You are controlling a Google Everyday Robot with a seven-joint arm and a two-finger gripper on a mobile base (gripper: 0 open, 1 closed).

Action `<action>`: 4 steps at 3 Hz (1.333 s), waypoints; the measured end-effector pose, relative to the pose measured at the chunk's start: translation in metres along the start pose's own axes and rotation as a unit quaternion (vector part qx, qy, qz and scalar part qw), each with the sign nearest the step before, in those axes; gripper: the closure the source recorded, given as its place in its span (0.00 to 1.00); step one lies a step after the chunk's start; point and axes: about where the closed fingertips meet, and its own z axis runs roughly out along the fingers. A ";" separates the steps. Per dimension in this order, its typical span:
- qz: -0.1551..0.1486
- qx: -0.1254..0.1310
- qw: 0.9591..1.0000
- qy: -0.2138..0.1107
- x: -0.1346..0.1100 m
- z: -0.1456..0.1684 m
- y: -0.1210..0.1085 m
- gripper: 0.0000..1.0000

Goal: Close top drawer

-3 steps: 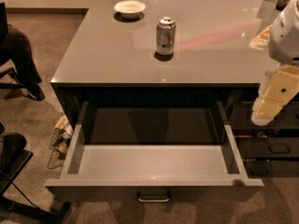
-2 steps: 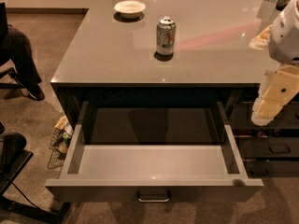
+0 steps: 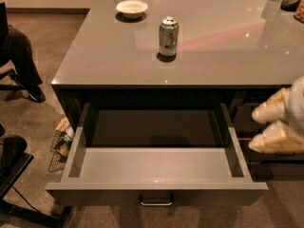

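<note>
Camera view: top drawer pulled out under glossy grey tabletop, shallow, pale matte inside, small metal handle on front. Tool at right edge beside drawer, cream fingers apart, gripping nothing.

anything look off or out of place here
Only the top drawer: it hangs pulled far out from under the counter. The gripper hovers just to its right. The can and bowl stand upright; nothing is spilled.
</note>
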 end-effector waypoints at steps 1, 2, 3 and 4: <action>0.035 0.012 0.999 -0.036 0.031 0.034 0.036 0.69; 0.058 0.007 0.997 -0.058 0.051 0.083 0.072 0.92; 0.064 0.003 0.996 -0.056 0.057 0.094 0.082 1.00; 0.064 0.001 0.996 -0.059 0.056 0.100 0.086 1.00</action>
